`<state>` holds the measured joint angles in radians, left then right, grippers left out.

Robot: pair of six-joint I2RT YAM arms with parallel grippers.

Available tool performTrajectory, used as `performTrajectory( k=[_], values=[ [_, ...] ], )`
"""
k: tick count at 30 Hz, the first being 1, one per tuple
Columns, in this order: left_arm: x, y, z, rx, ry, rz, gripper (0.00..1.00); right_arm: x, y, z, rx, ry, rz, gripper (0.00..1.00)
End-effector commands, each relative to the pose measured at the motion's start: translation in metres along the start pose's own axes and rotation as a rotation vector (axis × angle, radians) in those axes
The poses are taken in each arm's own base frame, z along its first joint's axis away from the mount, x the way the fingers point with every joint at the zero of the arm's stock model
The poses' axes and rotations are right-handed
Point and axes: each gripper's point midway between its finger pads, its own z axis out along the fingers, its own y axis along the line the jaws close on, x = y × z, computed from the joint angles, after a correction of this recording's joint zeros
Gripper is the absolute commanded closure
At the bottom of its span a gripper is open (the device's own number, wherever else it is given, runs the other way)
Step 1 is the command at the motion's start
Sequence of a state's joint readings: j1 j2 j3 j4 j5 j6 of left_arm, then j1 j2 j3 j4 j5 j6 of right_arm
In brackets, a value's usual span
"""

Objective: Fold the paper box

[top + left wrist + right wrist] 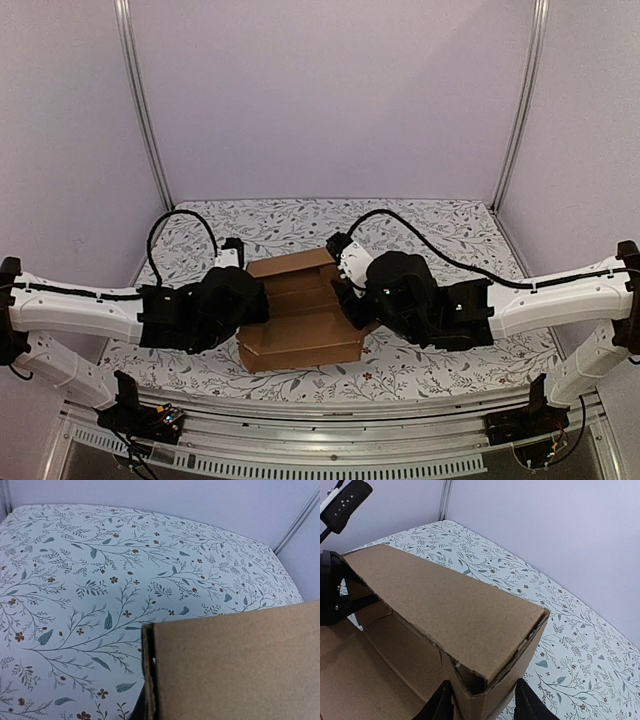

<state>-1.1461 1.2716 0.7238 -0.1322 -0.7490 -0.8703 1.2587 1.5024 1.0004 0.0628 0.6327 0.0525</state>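
One plain brown cardboard box (300, 325), floral counter (440, 225) showing all round; right end effector (484, 705) is closing around its raised corner, left end effector (255, 300), pressed together, at its left edge

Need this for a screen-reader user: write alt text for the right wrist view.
The right gripper is closing on the folded-over side wall of the brown paper box, one black finger on each side of it. Beyond the box lies a floral tablecloth under lilac walls.
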Motion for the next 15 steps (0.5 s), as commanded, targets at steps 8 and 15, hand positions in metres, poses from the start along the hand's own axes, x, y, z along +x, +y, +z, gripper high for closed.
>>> performTrajectory(
  k=[8, 15],
  values=[
    [0.006, -0.034, -0.004, 0.061, 0.032, -0.039, 1.0, -0.003, -0.011, 0.017, 0.154, -0.047, 0.035, 0.68],
    [0.008, -0.035, -0.004, 0.042, 0.035, -0.045, 1.0, 0.001, -0.012, 0.023, 0.196, -0.047, 0.022, 0.77]
  ],
)
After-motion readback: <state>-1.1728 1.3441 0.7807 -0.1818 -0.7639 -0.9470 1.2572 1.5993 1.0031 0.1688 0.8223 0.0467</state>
